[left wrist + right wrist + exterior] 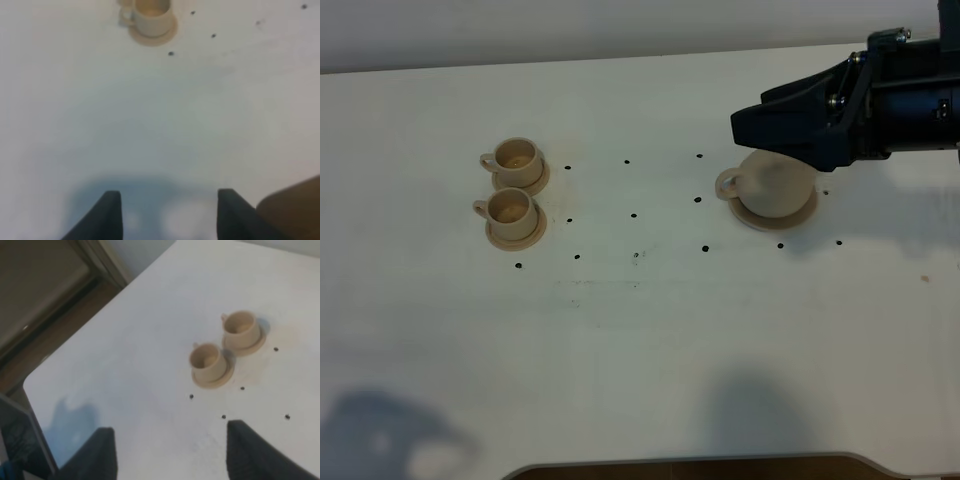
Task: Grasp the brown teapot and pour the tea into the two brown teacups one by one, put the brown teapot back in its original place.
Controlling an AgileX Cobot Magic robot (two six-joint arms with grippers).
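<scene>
The brown teapot [775,185] stands on its wide round saucer [802,215] at the right of the table, its loop handle pointing left. My right gripper [758,125] hovers just above and behind it and hides its top. In the right wrist view this gripper [172,457] is open and empty, and the teapot is out of view. The two brown teacups [516,158] [508,208] sit on small saucers at the left, also in the right wrist view [241,329] [207,360]. My left gripper [167,217] is open and empty over bare table, with one cup [150,12] far ahead.
Small black dots [633,215] mark the white tabletop [640,330] between the cups and the teapot. The table's front edge [690,462] has a dark cut-out. The floor and a table corner [35,380] show in the right wrist view.
</scene>
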